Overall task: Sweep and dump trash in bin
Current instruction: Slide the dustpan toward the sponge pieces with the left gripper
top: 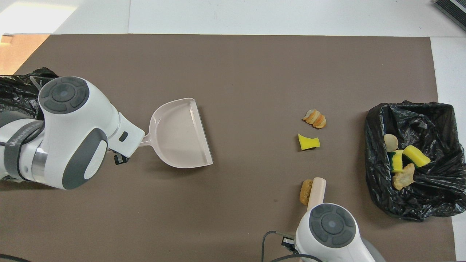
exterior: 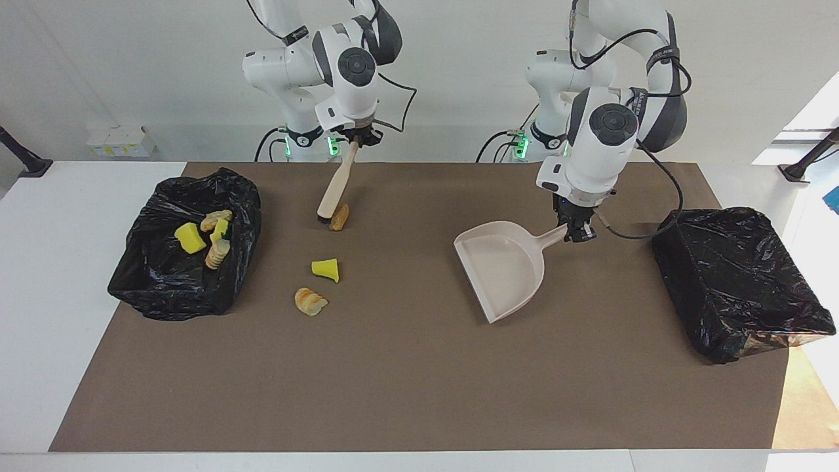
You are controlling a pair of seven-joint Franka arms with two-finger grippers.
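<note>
Three scraps are loose on the mat, mid-left of the facing view: a tan bread piece (exterior: pixel 339 217) touching the brush (exterior: pixel 334 190) head, a yellow sponge chunk (exterior: pixel 326 269) lower down, and a sliced croissant bit (exterior: pixel 310 301) lowest. Four more scraps (exterior: pixel 207 237) already sit in the black bin (exterior: pixel 164 288) at left of frame, near the right arm's end. A second black-lined bin (exterior: pixel 741 288) at right of frame looks empty from here.

My right gripper (exterior: pixel 359 139) is clenched on the brush handle's top, brush slanting down with bristles on the mat. My left gripper (exterior: pixel 577 231) grasps the dustpan (exterior: pixel 501 269) by its handle, pan held tilted at centre-right, handle end raised off the mat, mouth facing lower left of frame, well apart from the scraps.

Handling, my guess: all three are light and soft. Sponge will squash and bounce off bristles; bread may roll or crumble. None needs gripping, push low on each one's side with the bristles, slow strokes. Dustpan is stiff plastic and probably slides easily, so its lip wants pressing down when I sweep in.
</note>
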